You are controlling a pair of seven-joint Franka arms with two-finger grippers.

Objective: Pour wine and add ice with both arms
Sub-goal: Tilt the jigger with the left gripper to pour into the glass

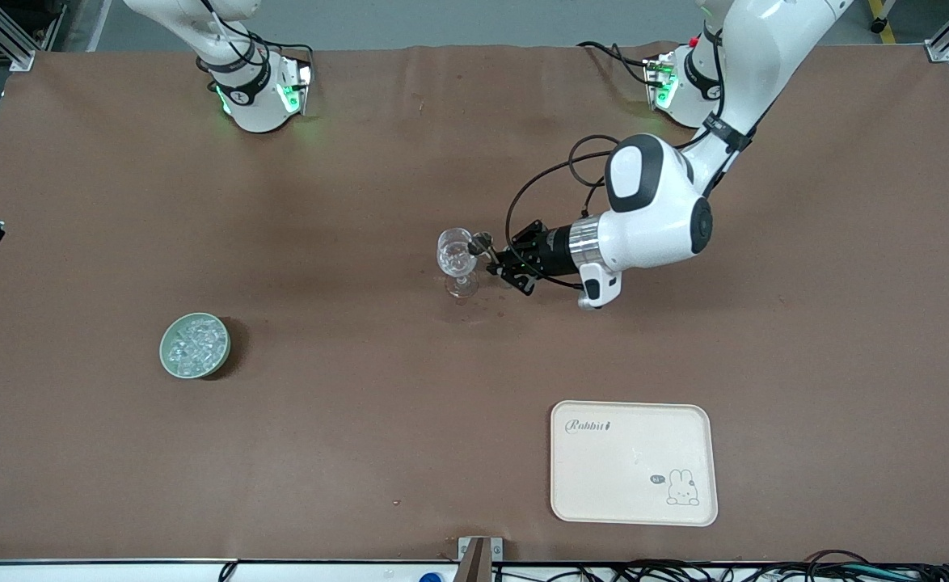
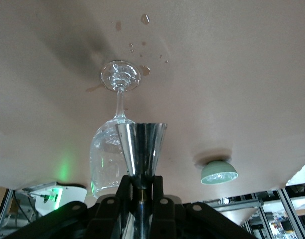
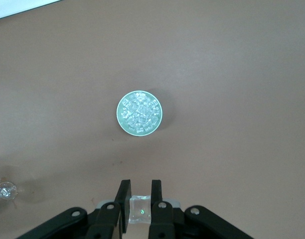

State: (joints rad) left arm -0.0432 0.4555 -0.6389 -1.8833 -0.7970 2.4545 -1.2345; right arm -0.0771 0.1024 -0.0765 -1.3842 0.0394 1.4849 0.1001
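A clear stemmed glass (image 1: pixel 457 260) stands mid-table. My left gripper (image 1: pixel 500 260) is beside it, shut on the stem of a steel cone-shaped jigger (image 1: pixel 481 241) whose mouth is level with the glass bowl. The left wrist view shows the jigger (image 2: pixel 141 149) in front of the glass (image 2: pixel 112 154). Ice (image 1: pixel 194 346) fills a green bowl (image 1: pixel 162 349) toward the right arm's end. My right gripper (image 3: pixel 139 186) is at the left edge of the front view; it hangs high over the table, shut on one ice cube (image 3: pixel 140 209), with the bowl (image 3: pixel 118 114) of ice (image 3: pixel 139 112) below.
A cream tray (image 1: pixel 633 462) with a rabbit print lies near the front edge, toward the left arm's end. Small wet spots (image 2: pixel 145 69) mark the cloth by the glass's foot. The glass also shows in the right wrist view (image 3: pixel 5 190).
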